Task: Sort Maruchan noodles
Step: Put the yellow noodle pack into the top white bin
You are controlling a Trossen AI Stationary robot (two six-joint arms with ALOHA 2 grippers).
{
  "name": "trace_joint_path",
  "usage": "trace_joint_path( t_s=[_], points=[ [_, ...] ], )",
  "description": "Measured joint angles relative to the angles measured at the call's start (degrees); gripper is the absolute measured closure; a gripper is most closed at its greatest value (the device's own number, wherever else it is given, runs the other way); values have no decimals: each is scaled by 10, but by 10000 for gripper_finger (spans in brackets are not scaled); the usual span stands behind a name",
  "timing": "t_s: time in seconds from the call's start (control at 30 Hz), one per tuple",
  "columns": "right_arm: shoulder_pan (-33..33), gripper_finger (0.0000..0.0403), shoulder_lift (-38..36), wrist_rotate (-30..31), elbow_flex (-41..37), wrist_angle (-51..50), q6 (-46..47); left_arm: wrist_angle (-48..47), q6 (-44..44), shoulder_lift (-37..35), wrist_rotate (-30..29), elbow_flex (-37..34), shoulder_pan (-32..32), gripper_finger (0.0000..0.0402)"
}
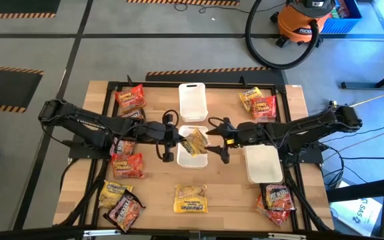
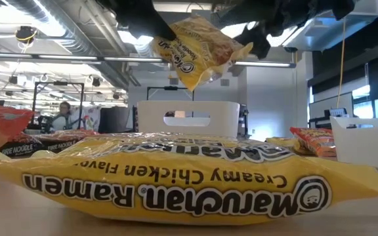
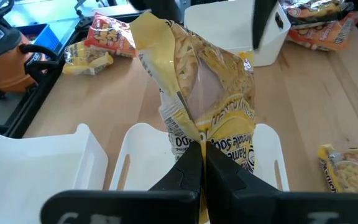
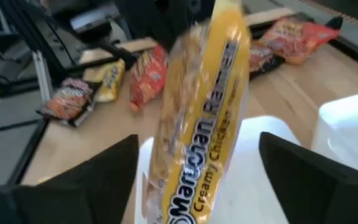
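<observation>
I see my left claw (image 3: pixel 201 163) pinching a yellow packet (image 3: pixel 207 93) by its edge above the middle tray (image 3: pixel 143 146) at table centre, with my right claw (image 4: pixel 197 162) spread wide on either side of it.

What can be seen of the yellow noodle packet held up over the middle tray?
The yellow noodle packet is a crinkly plastic Maruchan Creamy Chicken ramen pack with a clear patch showing the noodles. It hangs tilted in the air above the middle white tray, not touching it. The left gripper is shut on its left edge. The right gripper stands open, a finger on either side of the packet, apparently not gripping it.
</observation>
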Motion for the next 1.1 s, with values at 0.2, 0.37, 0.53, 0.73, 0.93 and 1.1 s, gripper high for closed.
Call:
trace_joint_path(
  t_s=[0.2,0.37,0.53,0.73,0.93,1.1],
  points=[
    [0,42,50,2,2,32,-7,5,0,0,-1,0,0,401],
    [0,57,70,17,9,30,-12,5,0,0,-1,0,0,401],
    [0,129,77,22,13,31,-17,5,0,0,-1,0,1,399],
    [0,240,76,23,13,28,-30,17,-14,0,-7,0,1,378],
    [0,293,76,24,13,30,-47,23,-33,-7,-26,0,6,325],
    [0,293,68,31,13,23,-63,15,-35,-19,-28,0,9,265]
  ],
)
